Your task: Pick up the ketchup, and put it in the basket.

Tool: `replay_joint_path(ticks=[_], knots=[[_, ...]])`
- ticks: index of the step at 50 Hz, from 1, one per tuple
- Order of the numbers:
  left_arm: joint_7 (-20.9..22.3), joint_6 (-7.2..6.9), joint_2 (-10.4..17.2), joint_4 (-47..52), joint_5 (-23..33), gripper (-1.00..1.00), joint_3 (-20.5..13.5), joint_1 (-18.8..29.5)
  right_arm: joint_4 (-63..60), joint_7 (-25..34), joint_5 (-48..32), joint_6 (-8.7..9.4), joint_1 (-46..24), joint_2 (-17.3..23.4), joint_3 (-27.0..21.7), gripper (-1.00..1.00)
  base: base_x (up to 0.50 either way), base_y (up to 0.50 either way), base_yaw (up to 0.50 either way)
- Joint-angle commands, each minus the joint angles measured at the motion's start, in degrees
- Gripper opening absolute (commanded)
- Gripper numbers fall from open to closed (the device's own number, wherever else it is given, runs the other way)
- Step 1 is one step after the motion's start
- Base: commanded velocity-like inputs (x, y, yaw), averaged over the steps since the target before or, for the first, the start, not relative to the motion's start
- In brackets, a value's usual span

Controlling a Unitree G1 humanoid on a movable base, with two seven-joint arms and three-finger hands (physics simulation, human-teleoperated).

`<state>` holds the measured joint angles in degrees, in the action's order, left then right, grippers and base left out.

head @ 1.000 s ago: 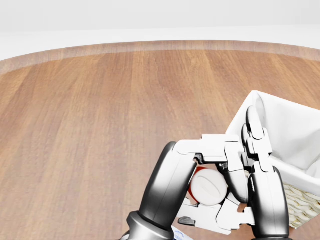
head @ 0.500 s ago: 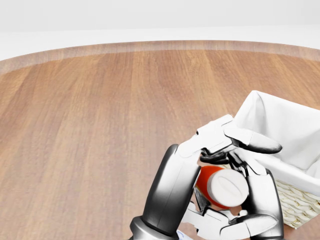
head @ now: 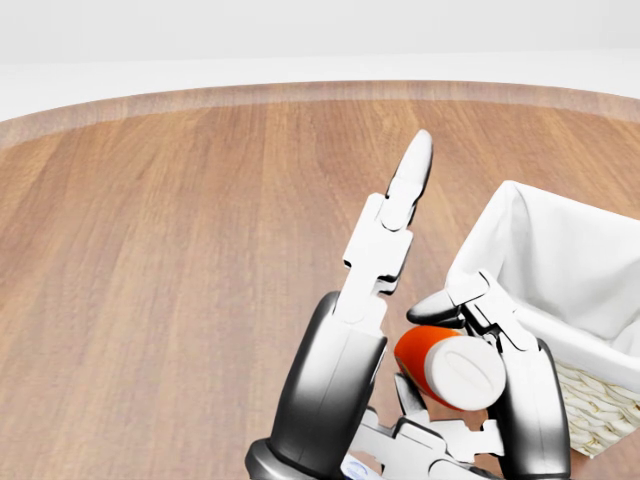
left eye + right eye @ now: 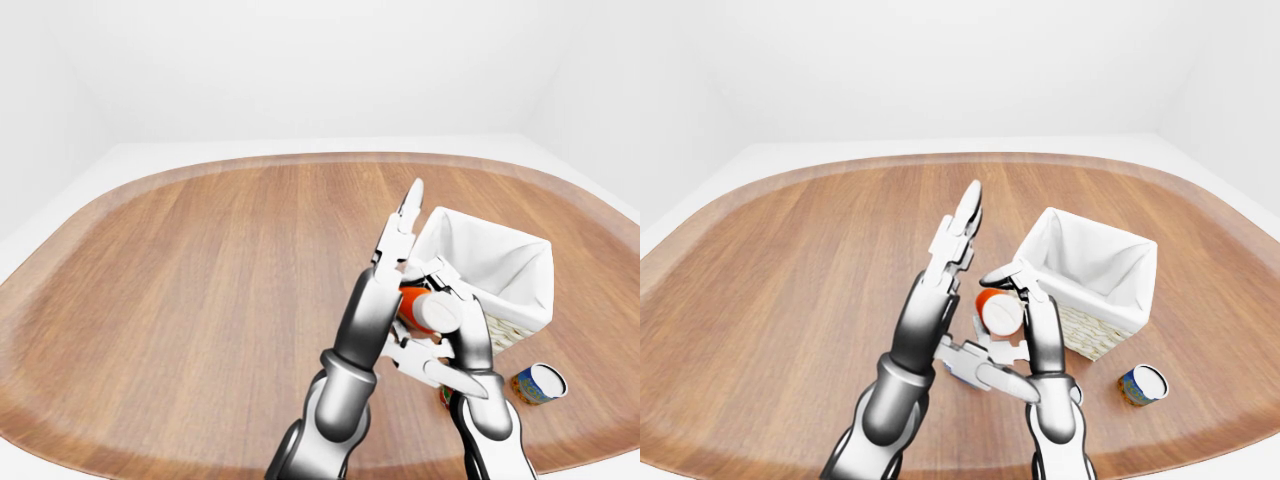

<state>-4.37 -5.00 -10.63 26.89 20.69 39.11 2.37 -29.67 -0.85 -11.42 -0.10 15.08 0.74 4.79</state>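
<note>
The ketchup point(image 3: 428, 352), a red bottle with a white cap, lies tilted in my right hand point(image 3: 420, 378), its cap turned toward the camera. That hand is shut on it, fingers on top and thumb underneath, and holds it just left of the basket point(image 3: 600, 405). The basket is wicker with a white cloth liner point(image 4: 1092, 262) and looks empty. My left hand point(image 3: 385, 240) stands open beside the bottle on its left. Its fingers point(image 3: 412, 172) point straight up and do not touch the bottle.
A small can point(image 4: 1143, 384) with a blue and yellow label lies on the wooden table point(image 4: 790, 270) in front of the basket. A small blue and white thing point(image 4: 962, 370) shows partly under my hands. The table's rounded edge runs along the top of the eye views.
My left hand has let go of the ketchup and swung its fingers up and open. The bottle stays in my right hand, close to the basket's left wall.
</note>
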Motion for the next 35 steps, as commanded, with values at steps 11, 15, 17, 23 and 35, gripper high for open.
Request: replay_joint_path(ticks=[11, 15, 17, 23, 35], knots=[[5.2, 0.0, 9.6, 13.5, -5.8, 1.0, -20.2, -5.4, 0.9, -1.6, -2.0, -1.64, -0.4, -0.3, 0.0, -1.0, 0.0, 0.0, 0.0], [6.9, 0.0, 11.7, 11.4, -10.4, 1.0, -28.1, -8.1, 1.1, -1.8, -2.2, -1.69, -0.4, -0.2, 0.2, -1.0, 0.0, 0.0, 0.0], [7.3, 0.0, 11.7, 10.6, -10.5, 1.0, -29.4, -8.5, 1.0, -1.8, -2.2, -1.64, -0.4, -0.1, 0.3, -1.0, 0.0, 0.0, 0.0], [9.7, 1.76, 12.5, 4.3, -12.8, 1.0, -37.0, -13.4, 1.0, -2.1, -2.7, -1.66, -0.4, -0.1, 0.9, -1.0, 0.0, 0.0, 0.0], [10.1, 10.0, 12.7, -17.8, -15.4, 1.0, -46.5, -9.8, 1.2, -2.3, -2.9, -2.1, -0.4, 0.0, 1.1, -1.0, 0.0, 0.0, 0.0]])
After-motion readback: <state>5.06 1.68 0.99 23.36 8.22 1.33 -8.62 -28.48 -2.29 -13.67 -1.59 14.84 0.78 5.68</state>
